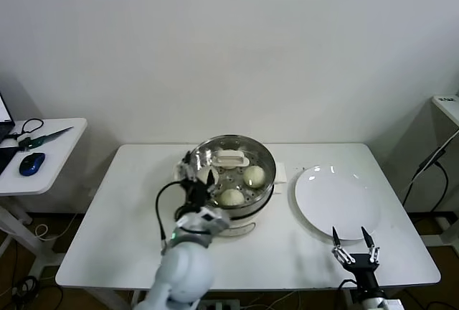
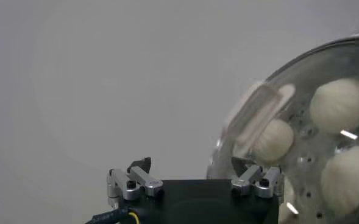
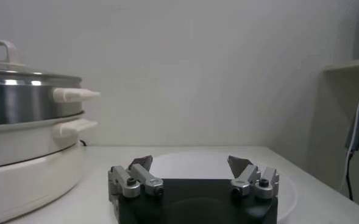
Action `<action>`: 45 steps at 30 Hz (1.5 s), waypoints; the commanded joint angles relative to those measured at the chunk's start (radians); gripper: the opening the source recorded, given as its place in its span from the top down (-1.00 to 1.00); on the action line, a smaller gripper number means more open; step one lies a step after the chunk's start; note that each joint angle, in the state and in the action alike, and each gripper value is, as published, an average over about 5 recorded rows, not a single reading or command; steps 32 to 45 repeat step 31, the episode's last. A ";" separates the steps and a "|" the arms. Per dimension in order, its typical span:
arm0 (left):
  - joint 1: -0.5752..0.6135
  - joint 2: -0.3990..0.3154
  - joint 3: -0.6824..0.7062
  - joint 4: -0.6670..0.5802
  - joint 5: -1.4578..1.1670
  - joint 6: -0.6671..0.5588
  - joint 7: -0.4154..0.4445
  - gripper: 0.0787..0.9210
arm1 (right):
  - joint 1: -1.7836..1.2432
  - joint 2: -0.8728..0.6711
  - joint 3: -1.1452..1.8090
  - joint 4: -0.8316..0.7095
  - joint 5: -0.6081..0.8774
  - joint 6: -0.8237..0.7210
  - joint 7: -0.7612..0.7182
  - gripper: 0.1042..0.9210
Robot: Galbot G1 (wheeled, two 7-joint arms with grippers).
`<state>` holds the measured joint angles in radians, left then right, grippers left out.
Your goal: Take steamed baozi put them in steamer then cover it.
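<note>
The steamer (image 1: 262,196) stands mid-table on its white base. The glass cover (image 1: 252,152) lies on it, white handle (image 1: 231,158) on top. Through the glass I see four steamed baozi (image 1: 254,176) (image 2: 344,103). My left gripper (image 1: 199,174) (image 2: 191,164) is open at the steamer's left rim, with nothing between its fingers; one finger is close to the cover's edge (image 2: 228,131). My right gripper (image 1: 353,242) (image 3: 190,163) hangs open and empty at the near edge of the white plate (image 1: 333,199). The steamer (image 3: 27,103) also shows in the right wrist view.
The white plate (image 3: 219,164) lies bare, right of the steamer. A side table (image 1: 43,156) at the far left holds a blue mouse (image 1: 31,163) and cables. A white shelf (image 1: 448,105) and a hanging cable (image 1: 430,163) stand at the far right.
</note>
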<state>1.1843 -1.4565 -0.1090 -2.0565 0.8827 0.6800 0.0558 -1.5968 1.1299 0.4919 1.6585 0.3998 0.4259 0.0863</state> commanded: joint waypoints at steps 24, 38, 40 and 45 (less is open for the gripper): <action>0.472 0.131 -0.519 0.087 -1.201 -0.878 -0.082 -0.77 | 0.012 0.007 -0.051 -0.050 -0.004 0.017 -0.009 -0.76; 0.470 0.132 -0.511 0.108 -1.191 -0.877 -0.076 -0.77 | 0.015 0.008 -0.054 -0.045 -0.003 0.014 -0.008 -0.76; 0.470 0.132 -0.511 0.108 -1.191 -0.877 -0.076 -0.77 | 0.015 0.008 -0.054 -0.045 -0.003 0.014 -0.008 -0.76; 0.470 0.132 -0.511 0.108 -1.191 -0.877 -0.076 -0.77 | 0.015 0.008 -0.054 -0.045 -0.003 0.014 -0.008 -0.76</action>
